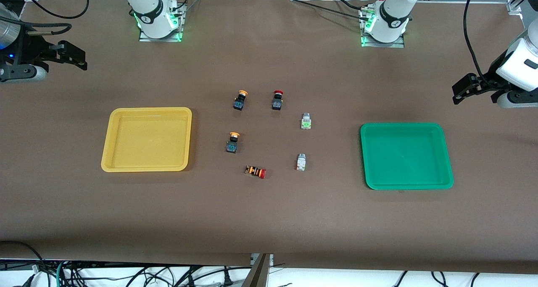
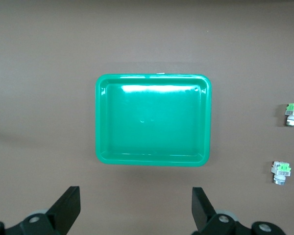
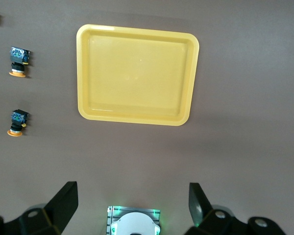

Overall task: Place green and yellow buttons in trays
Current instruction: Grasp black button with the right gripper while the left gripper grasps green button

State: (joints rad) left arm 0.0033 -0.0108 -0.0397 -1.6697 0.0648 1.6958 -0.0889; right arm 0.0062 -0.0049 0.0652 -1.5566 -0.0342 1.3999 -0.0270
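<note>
Both arms are waiting, raised off the brown table [image 1: 269,219] at its two ends. The left gripper [image 1: 475,89] is hanging over bare table at the left arm's end, above the green tray's farther corner, with its fingers [image 2: 68,208] spread wide and gripping nothing. The right gripper [image 1: 69,58] is hanging over bare table at the right arm's end, its fingers [image 3: 63,200] likewise spread wide and empty. The yellow tray [image 1: 147,139] is lying flat toward the right arm's end, and the green tray [image 1: 406,156] is lying flat toward the left arm's end; neither is holding anything. All the switches are sitting on the table between the two trays, apart from one another. One yellow button [image 1: 240,100] is lying farther from the front camera, and the second yellow button [image 1: 232,142] is sitting nearer to it, both on the yellow tray's side of the cluster. One green button [image 1: 306,121] is lying on the green tray's side, with the other green button [image 1: 301,161] nearer to the camera than it. A red-capped black switch [image 1: 277,99] is lying beside the farther yellow button, and a red-capped switch with an orange-striped body [image 1: 256,171] is lying on its side, nearest to the camera of all six.
</note>
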